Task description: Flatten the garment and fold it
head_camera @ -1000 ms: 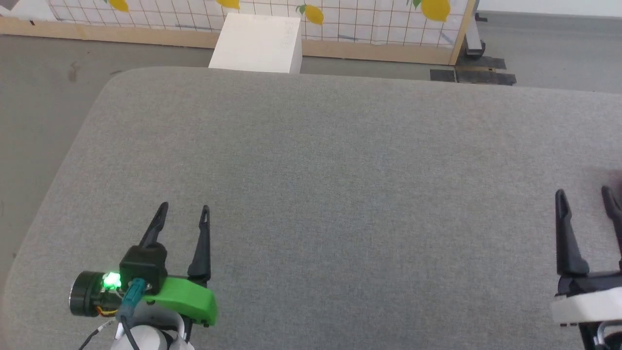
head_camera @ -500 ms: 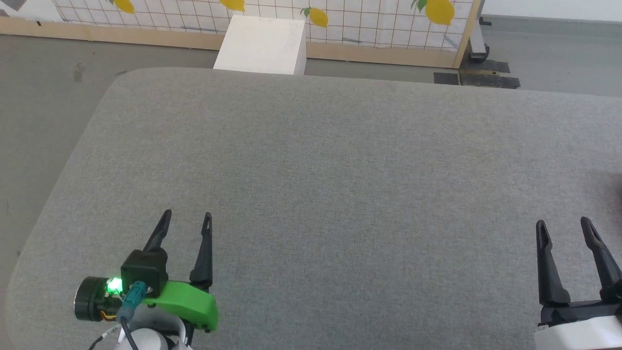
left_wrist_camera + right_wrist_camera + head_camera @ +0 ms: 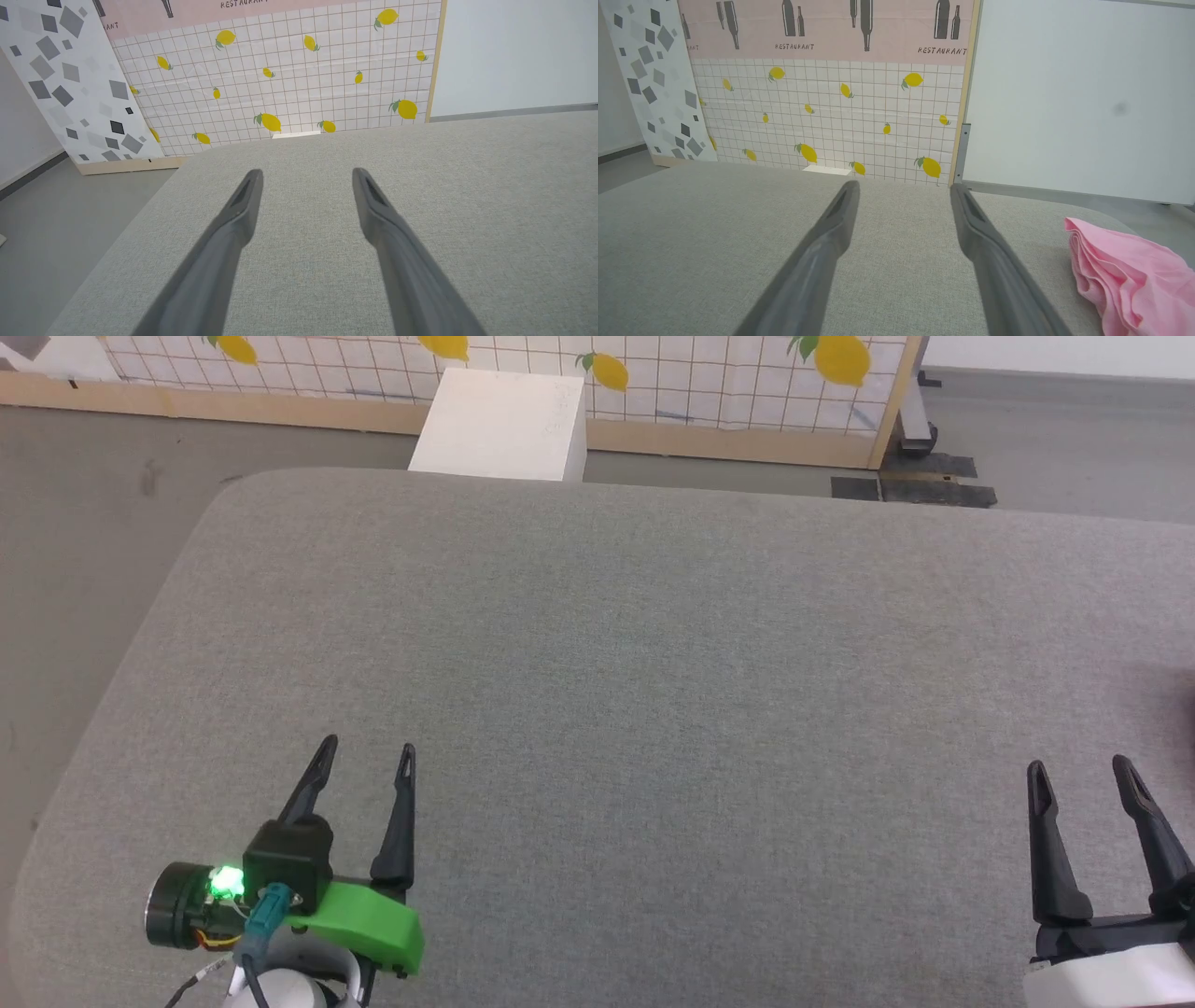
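One bunched garment (image 3: 1129, 275) near right pincer (image 3: 904, 186), right wrist view

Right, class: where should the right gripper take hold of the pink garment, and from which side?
Probably the layered edge of the pink garment nearest the open right gripper. It lies crumpled on the grey pad, right of the fingers in the right wrist view, so come from its near side and pinch the raised folds.
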You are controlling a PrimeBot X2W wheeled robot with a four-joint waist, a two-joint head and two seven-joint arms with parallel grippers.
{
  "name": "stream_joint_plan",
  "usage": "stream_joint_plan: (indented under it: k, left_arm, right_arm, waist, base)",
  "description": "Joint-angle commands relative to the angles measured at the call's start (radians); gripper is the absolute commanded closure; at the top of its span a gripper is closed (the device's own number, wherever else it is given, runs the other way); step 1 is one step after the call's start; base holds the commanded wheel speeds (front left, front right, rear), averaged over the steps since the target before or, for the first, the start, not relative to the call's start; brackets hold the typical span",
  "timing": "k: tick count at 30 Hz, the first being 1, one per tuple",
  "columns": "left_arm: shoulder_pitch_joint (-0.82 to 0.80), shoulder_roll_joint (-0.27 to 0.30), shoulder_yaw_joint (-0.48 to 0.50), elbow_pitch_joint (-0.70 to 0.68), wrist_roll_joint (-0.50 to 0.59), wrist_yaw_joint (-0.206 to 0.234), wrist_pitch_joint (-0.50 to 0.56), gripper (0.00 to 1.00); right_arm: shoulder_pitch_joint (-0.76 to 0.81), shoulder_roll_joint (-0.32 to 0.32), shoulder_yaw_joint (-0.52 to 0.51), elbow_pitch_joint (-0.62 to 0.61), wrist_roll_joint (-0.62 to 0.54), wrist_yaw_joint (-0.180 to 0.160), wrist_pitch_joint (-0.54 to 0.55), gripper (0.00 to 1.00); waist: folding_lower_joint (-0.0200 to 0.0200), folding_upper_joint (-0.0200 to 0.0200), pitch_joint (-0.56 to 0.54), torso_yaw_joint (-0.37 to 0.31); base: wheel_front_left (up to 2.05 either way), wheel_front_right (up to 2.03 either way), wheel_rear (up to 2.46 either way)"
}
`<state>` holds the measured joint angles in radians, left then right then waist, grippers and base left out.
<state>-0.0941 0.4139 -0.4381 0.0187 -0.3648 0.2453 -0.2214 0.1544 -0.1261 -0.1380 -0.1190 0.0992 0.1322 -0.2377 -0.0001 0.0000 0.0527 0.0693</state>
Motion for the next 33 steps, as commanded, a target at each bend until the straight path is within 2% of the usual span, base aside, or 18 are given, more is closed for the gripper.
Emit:
stream_joint_plan:
  k: [1,3,4,9,33]
  left_arm:
    - [-0.01,0.008,-0.003,-0.004,0.006,-0.006,-0.001,0.0]
    - [-0.01,0.01,-0.006,-0.005,0.005,-0.01,-0.001,0.0]
    - [-0.01,0.01,-0.008,-0.007,0.003,-0.013,-0.001,1.0]
    - [0.0,0.001,-0.005,-0.002,0.004,-0.009,0.001,1.0]
    - [0.018,-0.068,0.079,-0.005,0.072,-0.054,0.043,1.0]
  right_arm:
    - [0.005,0.004,-0.002,0.002,0.009,-0.002,0.001,0.0]
    - [0.003,0.004,-0.003,0.004,0.011,-0.002,0.004,0.0]
    - [0.002,0.003,-0.002,0.005,0.012,-0.002,0.004,1.0]
    - [-0.001,0.002,-0.001,0.002,0.007,0.0,0.002,1.0]
    - [-0.03,0.016,0.026,0.025,-0.013,0.0,0.047,1.0]
  waist:
    - [0.0001,0.0,0.0,-0.001]
    - [0.0001,0.0,0.0,-0.002]
    - [0.0001,0.0,0.0,-0.002]
    - [0.0001,0.0,-0.001,-0.002]
    - [0.0001,0.0,-0.011,-0.015]
  base:
    - [0.0,0.0,0.0]
    - [0.0,0.0,0.0]
    - [0.0,0.0,0.0]
    - [0.0,0.0,0.0]
    - [0.0,0.0,0.0]
